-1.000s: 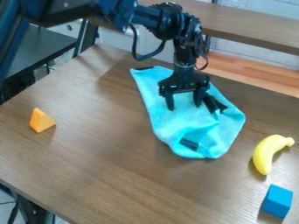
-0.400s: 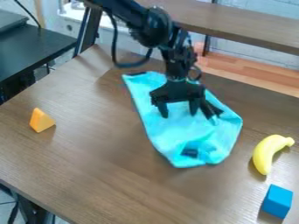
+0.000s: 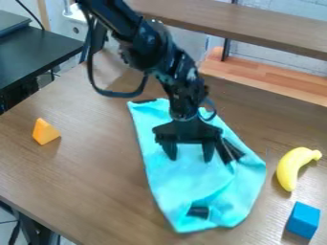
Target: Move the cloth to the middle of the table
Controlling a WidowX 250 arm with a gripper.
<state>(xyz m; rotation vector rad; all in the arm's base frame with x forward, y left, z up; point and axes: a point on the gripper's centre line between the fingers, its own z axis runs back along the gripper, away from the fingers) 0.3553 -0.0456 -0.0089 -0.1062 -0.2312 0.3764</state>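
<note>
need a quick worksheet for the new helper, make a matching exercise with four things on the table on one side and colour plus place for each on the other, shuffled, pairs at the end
Things
1. cloth
2. banana
3. block
4. wedge

Colour and place
A. orange, toward the view's left edge
B. light blue, spread under the gripper
C. darker blue, near the view's bottom right corner
D. yellow, right of the cloth in the view

Pairs: 1-B, 2-D, 3-C, 4-A
</note>
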